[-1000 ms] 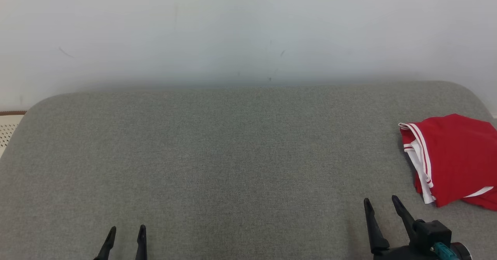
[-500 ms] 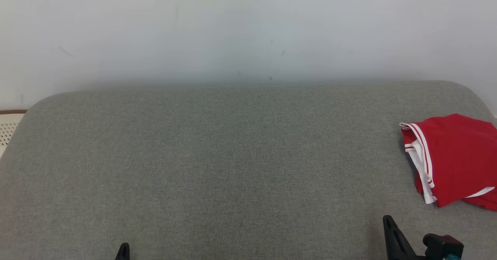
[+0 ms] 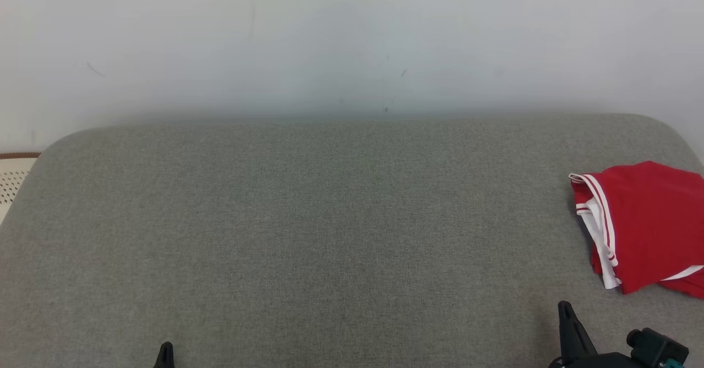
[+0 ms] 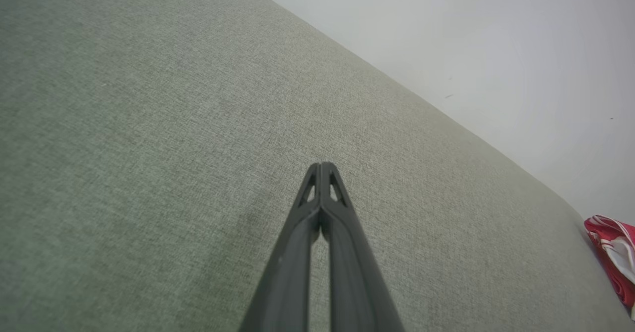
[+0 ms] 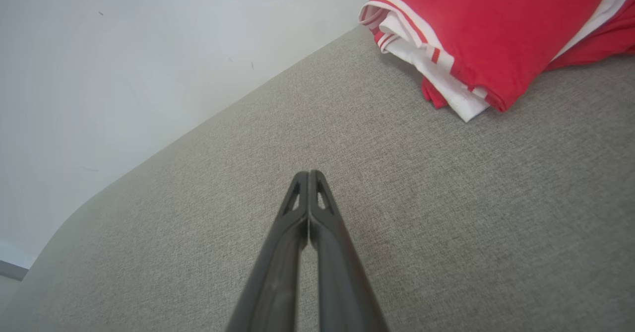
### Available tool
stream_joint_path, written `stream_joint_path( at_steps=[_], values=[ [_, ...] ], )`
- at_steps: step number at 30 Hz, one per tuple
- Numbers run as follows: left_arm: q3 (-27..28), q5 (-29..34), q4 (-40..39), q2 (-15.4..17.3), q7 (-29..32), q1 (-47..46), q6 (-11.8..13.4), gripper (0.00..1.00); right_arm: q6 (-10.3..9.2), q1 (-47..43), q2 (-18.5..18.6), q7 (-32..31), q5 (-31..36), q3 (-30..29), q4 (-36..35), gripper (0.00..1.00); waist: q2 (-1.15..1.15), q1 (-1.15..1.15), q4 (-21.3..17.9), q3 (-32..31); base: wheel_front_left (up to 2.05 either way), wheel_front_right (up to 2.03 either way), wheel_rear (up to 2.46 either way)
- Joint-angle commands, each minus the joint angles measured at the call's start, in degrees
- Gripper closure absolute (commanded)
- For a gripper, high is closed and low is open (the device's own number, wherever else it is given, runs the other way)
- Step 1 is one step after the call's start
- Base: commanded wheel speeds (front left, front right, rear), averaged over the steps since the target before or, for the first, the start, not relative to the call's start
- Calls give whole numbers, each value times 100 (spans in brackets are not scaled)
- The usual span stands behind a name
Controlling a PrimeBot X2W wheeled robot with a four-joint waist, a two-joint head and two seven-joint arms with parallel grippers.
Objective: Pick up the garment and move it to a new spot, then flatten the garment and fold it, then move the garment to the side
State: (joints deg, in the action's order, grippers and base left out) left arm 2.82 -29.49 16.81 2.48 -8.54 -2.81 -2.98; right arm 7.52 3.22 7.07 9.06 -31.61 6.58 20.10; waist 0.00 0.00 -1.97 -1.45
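The red garment (image 3: 646, 222) with white stripes lies folded at the right side of the grey cushion (image 3: 330, 230) - so the job looks just about done. The left gripper (image 4: 322, 167) and right gripper (image 5: 308, 174) are both pinched together, holding nothing.

The left tool (image 4: 322, 166) holds its two long dark fingers (image 4: 292, 252) pressed together at the tips, with a thin slit between them lower down. It points slantwise over the near left part of the grey cushion (image 3: 330, 219). The right tool (image 5: 308, 174) is closed too, tips meeting and empty, over the cushion's near right part. Its dark wrist block (image 3: 654, 349) sits beside the fingers.
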Motion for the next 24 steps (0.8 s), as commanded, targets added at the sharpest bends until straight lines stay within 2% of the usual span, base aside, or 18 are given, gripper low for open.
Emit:
stream_joint_path(
  at_steps=[1, 24],
  values=[
    [28, -243, -87, 30, 40, -154, -37, 100, -1, 173, -2, -42, -237, -61, -98, 100, 0, 0, 3, 2, 0, 0, 0],
    [147, -2102, -155, 38, 487, -228, -165, 100, -2, 258, -109, -496, -2050, -413, -236, 100, 0, 0, 45, 37, 0, 0, 0]
  ],
)
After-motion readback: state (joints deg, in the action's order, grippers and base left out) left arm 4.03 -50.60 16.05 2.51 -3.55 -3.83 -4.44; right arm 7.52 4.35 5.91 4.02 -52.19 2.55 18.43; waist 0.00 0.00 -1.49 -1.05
